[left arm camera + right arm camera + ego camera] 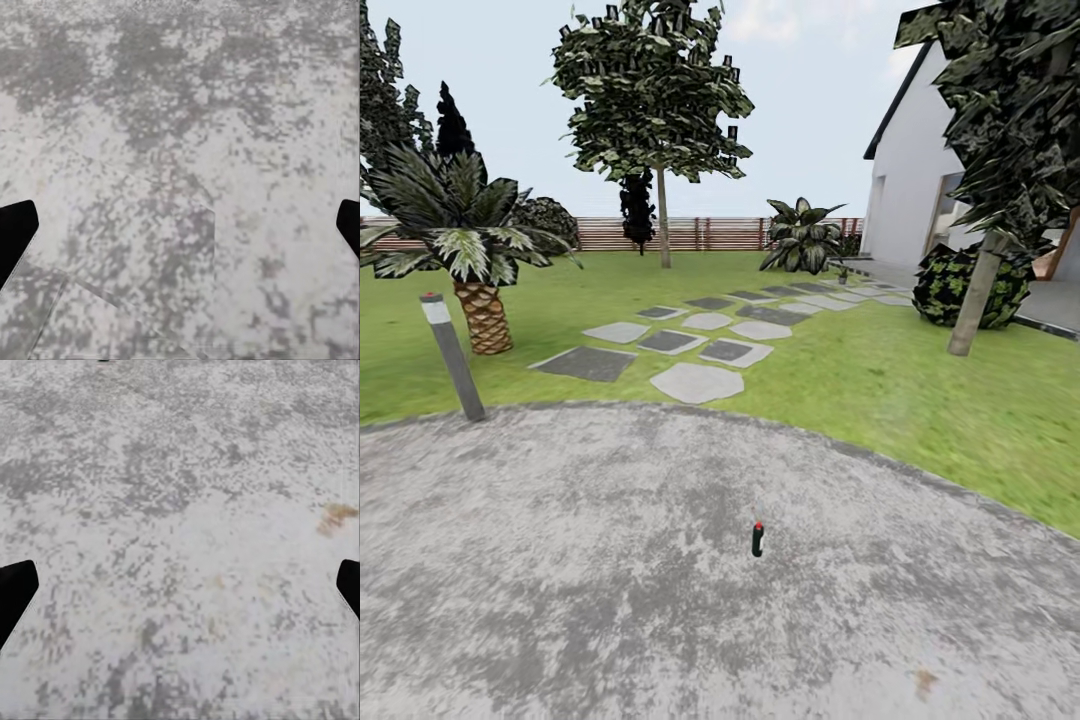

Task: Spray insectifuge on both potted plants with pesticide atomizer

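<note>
The pesticide atomizer (757, 539), a small dark bottle with a red top, stands upright on the grey paved patio (610, 580) a little right of centre, with nothing around it. In the left wrist view my left gripper (180, 232) is open, its black fingertips (15, 232) far apart over bare paving. My right gripper (180, 592) is open too, with only mottled paving between its fingertips (15, 592). A small potted plant is in view by the far stepping stones.
A grey bollard lamp (452, 355) leans at the patio's left edge beside a palm (472, 250). Stepping stones (695, 345) cross the lawn toward a huge striped-leaf plant (802, 235) and a white house (920, 170). At the right are a round bush (970, 285) and a tree trunk (973, 305), with the house behind.
</note>
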Controlling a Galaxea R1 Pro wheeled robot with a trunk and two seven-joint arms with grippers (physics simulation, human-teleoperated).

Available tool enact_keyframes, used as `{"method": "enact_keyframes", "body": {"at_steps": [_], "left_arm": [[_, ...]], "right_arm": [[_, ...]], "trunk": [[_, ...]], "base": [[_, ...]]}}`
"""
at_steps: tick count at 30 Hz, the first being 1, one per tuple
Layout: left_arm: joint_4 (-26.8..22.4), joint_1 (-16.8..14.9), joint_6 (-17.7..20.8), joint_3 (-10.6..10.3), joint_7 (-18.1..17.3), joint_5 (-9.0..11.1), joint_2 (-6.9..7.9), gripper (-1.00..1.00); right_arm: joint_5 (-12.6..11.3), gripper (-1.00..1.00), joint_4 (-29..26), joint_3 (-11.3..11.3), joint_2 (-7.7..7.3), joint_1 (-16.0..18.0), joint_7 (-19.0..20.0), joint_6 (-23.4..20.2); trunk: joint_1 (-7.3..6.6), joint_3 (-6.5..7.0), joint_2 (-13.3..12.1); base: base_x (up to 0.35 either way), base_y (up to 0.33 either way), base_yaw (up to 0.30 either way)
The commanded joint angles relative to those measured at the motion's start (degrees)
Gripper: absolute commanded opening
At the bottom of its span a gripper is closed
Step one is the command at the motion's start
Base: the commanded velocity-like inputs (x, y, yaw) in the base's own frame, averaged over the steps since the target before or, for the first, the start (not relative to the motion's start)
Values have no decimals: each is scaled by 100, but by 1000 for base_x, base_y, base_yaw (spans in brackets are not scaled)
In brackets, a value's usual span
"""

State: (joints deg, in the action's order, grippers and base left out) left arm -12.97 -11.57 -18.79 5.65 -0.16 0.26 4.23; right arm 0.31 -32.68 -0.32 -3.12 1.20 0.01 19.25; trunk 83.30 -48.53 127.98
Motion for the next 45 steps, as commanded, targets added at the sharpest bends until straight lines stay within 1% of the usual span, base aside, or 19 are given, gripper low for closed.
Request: {"method": "enact_keyframes", "body": {"at_steps": [1,14,19,29,45], "left_arm": [[5,-4,-19,15,-2,3,-1,100],[5,-4,-19,15,-2,0,-1,100],[5,-4,-19,15,-2,0,-3,100],[7,-4,-19,15,-2,0,-2,100],[5,-4,-19,15,-2,2,-13,100]], "right_arm": [[4,100,4,-3,-2,3,4,17],[-13,100,-16,-12,4,3,-10,18],[-13,100,-11,-12,5,3,-10,17],[-12,100,-2,-12,5,3,-10,17],[-13,100,-10,-18,5,3,-10,17]], "trunk": [[2,-6,2],[2,-6,2],[2,-6,2],[2,-6,2],[2,-6,2]], "base": [[339,0,-1],[339,0,-11],[335,-58,-238],[291,-160,-290],[30,-14,-276]]}}
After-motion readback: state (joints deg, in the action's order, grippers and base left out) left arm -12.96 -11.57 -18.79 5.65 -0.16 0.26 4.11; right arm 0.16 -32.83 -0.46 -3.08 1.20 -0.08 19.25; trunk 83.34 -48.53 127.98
